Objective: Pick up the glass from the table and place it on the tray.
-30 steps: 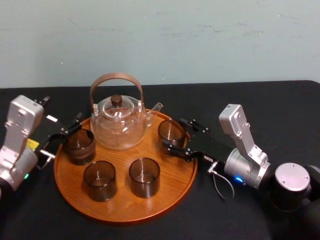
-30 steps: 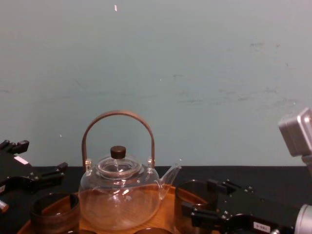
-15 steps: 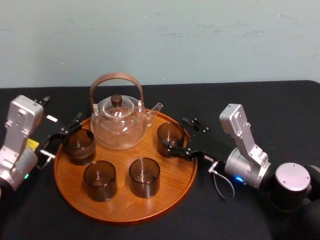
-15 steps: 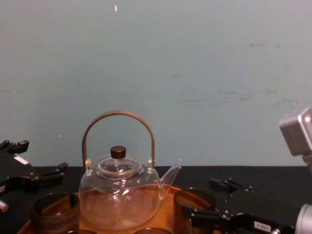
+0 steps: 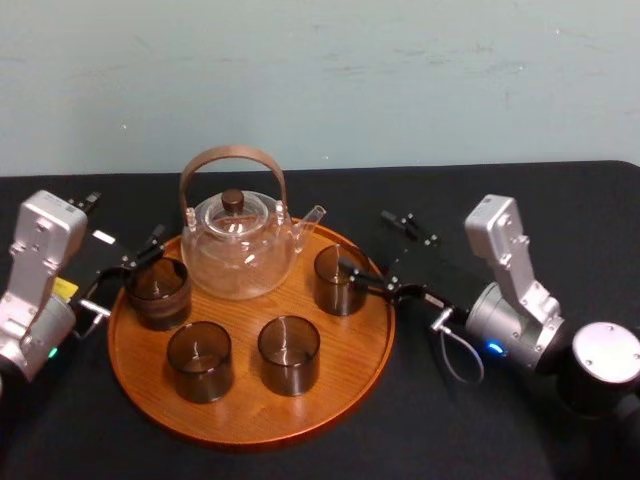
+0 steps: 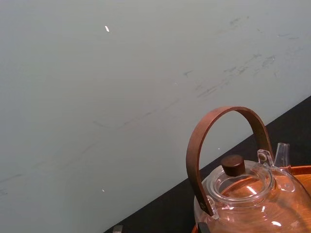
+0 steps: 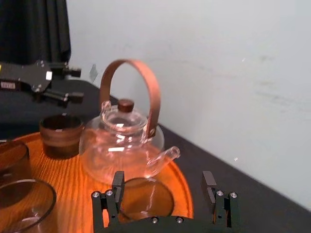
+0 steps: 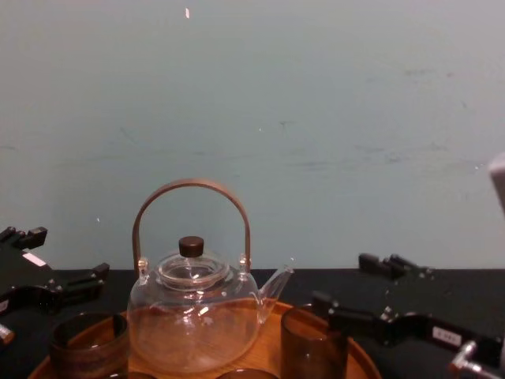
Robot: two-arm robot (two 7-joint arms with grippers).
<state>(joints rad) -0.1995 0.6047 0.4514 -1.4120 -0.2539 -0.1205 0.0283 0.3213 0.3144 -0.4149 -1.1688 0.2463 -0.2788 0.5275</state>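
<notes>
Inspector: Report the working hand.

Robot: My right gripper lies low over the flat matte black table, at the right rim of the large round orange-brown wooden tray. Its two black fingers are spread wide apart and grip nothing.

Inspector: Location of the task item?

Robot: The smoky brown cylindrical glass stands upright on the tray, in its right part, just in front of the spout of the clear round glass teapot with the arched brown handle. It sits just past my right fingertips. The nearer fingertip is right by its rim; whether they touch, I cannot tell.

Inspector: Other contents of the tray?

Robot: The teapot stands at the back, lid on. Three more brown glasses are upright: the left-rim glass, the front-left glass and the front-middle glass.

Inspector: The other hand?

Robot: My left gripper sits over the table at the tray's left rim, near the left-rim glass, with its fingers parted.
</notes>
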